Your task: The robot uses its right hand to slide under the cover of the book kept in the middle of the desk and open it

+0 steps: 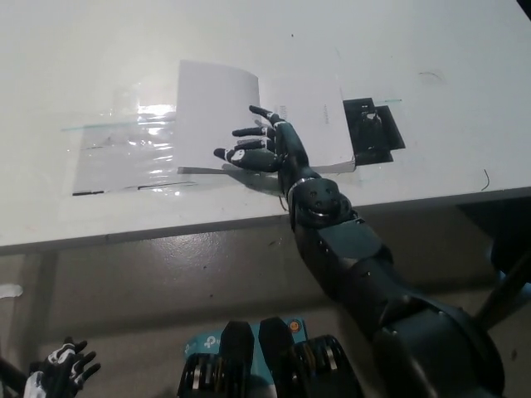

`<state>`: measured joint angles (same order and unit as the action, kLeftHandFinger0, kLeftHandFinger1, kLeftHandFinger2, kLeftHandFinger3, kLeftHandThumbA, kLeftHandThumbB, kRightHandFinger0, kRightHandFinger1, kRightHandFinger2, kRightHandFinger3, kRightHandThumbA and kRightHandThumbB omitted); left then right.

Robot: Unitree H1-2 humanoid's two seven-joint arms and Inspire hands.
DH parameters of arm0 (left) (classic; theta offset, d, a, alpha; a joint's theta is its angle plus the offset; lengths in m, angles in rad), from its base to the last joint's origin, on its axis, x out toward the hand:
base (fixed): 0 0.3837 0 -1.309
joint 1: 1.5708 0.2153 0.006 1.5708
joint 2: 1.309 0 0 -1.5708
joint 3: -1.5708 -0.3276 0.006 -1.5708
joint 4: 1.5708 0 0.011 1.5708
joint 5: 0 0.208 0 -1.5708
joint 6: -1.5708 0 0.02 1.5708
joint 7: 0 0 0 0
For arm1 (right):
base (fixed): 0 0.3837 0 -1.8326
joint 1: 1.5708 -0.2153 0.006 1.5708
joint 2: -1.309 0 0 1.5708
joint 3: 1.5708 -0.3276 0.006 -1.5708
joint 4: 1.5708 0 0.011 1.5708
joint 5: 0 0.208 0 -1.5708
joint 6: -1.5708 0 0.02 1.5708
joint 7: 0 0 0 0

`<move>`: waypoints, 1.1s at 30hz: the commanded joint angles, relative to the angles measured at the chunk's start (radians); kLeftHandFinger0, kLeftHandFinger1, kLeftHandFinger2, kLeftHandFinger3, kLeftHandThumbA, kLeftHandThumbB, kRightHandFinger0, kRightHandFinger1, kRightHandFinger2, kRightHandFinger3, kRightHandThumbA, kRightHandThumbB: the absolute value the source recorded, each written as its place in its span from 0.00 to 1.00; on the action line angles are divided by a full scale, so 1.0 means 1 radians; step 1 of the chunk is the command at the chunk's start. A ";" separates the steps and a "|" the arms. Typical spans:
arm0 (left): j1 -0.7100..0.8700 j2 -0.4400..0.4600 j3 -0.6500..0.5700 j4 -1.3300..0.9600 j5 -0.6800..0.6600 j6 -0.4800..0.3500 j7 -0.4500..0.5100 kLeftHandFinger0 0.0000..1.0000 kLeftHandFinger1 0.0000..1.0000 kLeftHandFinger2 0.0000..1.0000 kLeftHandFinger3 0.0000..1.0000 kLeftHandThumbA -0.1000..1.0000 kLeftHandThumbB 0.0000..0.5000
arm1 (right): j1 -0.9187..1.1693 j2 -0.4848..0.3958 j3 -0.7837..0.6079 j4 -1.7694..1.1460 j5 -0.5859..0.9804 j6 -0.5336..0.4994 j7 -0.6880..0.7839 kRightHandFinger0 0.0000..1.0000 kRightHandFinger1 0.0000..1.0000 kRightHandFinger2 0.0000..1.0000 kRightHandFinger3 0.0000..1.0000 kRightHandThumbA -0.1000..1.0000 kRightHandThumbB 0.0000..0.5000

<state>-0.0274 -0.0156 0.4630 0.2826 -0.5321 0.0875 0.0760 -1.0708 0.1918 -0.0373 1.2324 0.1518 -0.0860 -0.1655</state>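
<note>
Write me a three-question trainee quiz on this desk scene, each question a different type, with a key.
1. True or false: the book lies open on the desk.
2. Multiple choice: the right hand rests (a) on the open pages, (b) on the black square, (c) off the desk.
3. Fill in: the left hand hangs at the picture's lower ____ corner, below the desk edge.

Key: 1 true; 2 a; 3 left.
</note>
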 commanded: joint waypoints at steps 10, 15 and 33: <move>0.022 -0.007 0.030 0.014 -0.015 -0.040 -0.013 0.62 0.57 0.61 0.70 0.84 0.38 | 0.085 0.092 -0.275 -0.737 0.352 0.478 0.002 0.54 0.58 0.64 0.96 1.00 0.44; 0.032 -0.015 0.035 0.011 -0.016 -0.045 -0.015 0.62 0.56 0.60 0.68 0.84 0.39 | 0.168 0.054 -0.299 -1.035 0.543 0.556 -0.064 0.62 0.63 0.69 0.97 1.00 0.53; 0.072 -0.047 0.059 0.007 -0.046 -0.069 -0.040 0.70 0.61 0.68 0.76 0.87 0.26 | 0.673 -0.122 -0.465 -1.492 0.892 0.556 -0.103 0.78 0.74 0.81 1.00 1.00 0.47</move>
<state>0.0107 -0.0437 0.5032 0.3188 -0.5376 0.0857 0.0758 -0.5091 0.1166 -0.3783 0.0132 0.6763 0.3576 -0.2398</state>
